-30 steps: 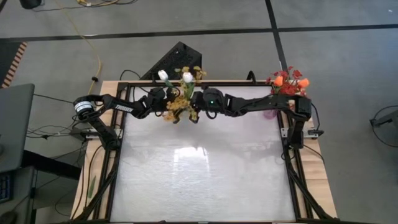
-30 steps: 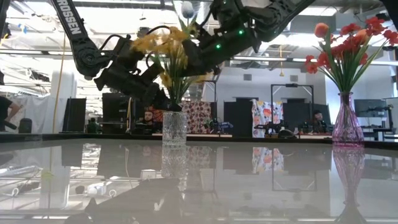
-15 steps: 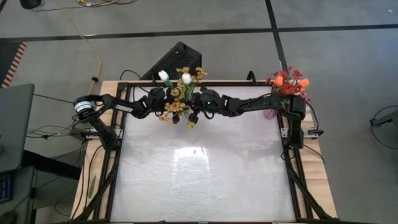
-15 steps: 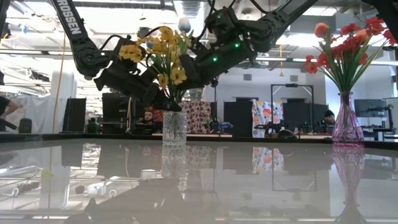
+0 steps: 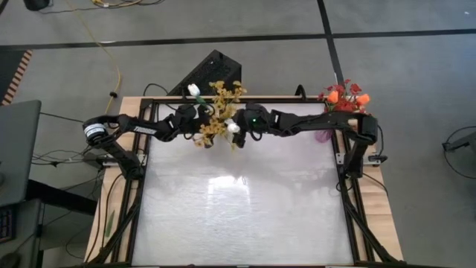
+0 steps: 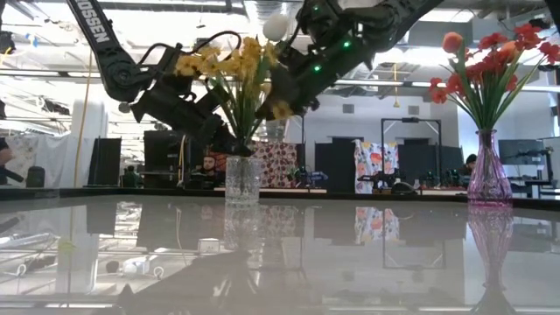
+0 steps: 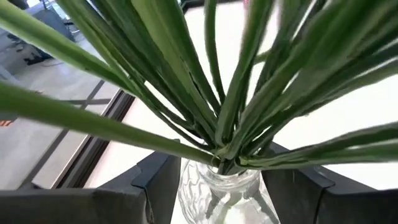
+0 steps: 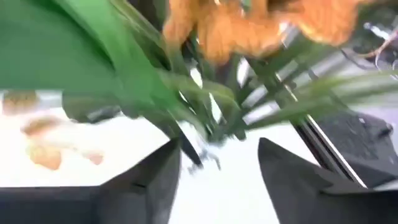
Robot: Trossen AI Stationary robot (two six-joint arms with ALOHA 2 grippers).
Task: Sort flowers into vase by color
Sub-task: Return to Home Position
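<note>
A clear glass vase (image 6: 242,179) stands upright on its base at the table's far edge. It holds yellow sprays (image 6: 223,61) and white tulip buds (image 5: 233,126) on green stems (image 7: 236,93). My left gripper (image 7: 217,180) reaches it from the left at the neck. My right gripper (image 8: 217,168) stands open among the stems above the vase, from the right. A pink vase (image 6: 488,175) at the far right holds red and orange flowers (image 5: 343,97). My left gripper has the clear vase's neck (image 7: 186,186) between its two fingers (image 7: 155,186), one on each side. It comes slanting down from the table's left. The vase stays upright with its base on the table. My right gripper: whether its open fingers touch the stems, I cannot tell.
The glossy white tabletop (image 5: 245,201) stretches from the vases to the near edge. A black box (image 5: 212,71) sits just beyond the far edge behind the clear vase. In the low view, people and equipment show in the room behind.
The flowers in the clear vase have swayed and spread. One white bud that stood at the far side of the bunch now leans over toward the near side, beside my right gripper. My right gripper has come down a little by the stems.
</note>
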